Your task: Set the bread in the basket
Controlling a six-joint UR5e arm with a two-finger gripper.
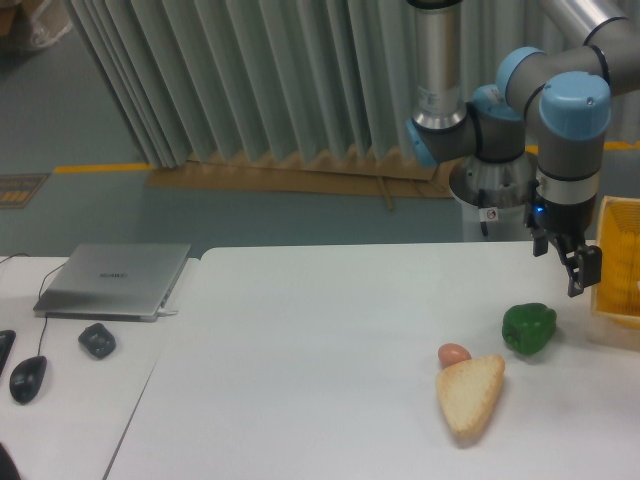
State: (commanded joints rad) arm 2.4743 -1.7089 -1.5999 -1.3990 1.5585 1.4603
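Observation:
The bread (pixel 470 396), a tan wedge-shaped slice with a golden crust, lies flat on the white table near the front right. The yellow lattice basket (pixel 621 262) stands at the right edge, partly cut off by the frame. My gripper (pixel 582 277) hangs above the table just left of the basket and well behind and to the right of the bread. Its dark fingers (pixel 590 266) point down with a small gap between them and hold nothing.
A green bell pepper (pixel 529 328) sits between the bread and the gripper. A small brown egg (pixel 454 353) touches the bread's far corner. On the left table are a closed laptop (pixel 114 280), a dark lump (pixel 97 340) and a mouse (pixel 28 378).

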